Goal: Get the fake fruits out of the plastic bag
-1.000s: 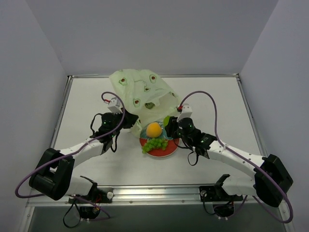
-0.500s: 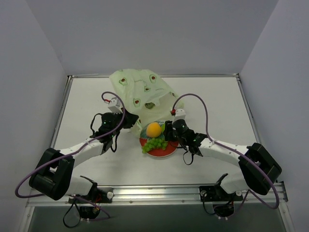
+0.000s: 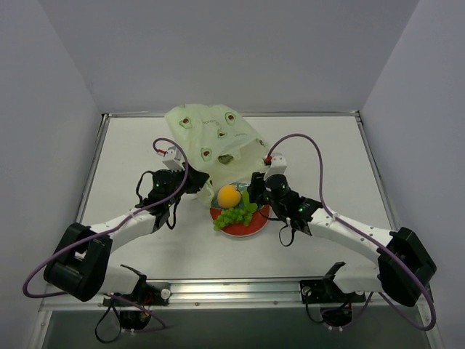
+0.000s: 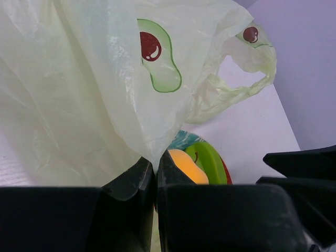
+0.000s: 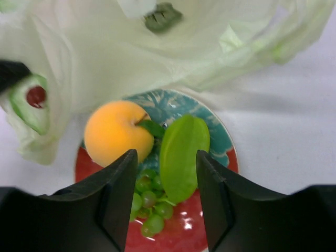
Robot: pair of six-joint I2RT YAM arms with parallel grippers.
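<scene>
Since a second ago the right arm has stayed over the round red-rimmed plate with a teal centre [image 5: 86, 169], and the bright green plastic fruit [image 5: 181, 155] now lies on it beside the round orange-yellow fruit [image 5: 118, 131] and the light green grape bunch [image 5: 149, 207]. The right pincer [image 5: 165, 157] stands wide apart above that green fruit and seems to grip nothing. The left pincer [image 4: 156, 160] is closed almost fully on a fold of the pale green crinkly plastic bag printed with avocado halves [image 4: 79, 94], which lies on the white bench [image 3: 327, 153] just behind the plate. By the look of it, the placing step is finishing with three fruits out. A dark green lump [image 5: 163, 16] shows through the plastic, likely the last fruit. The next move probably calls for the right pincer to lift clear and reach into the bag's mouth while the left keeps it held.
</scene>
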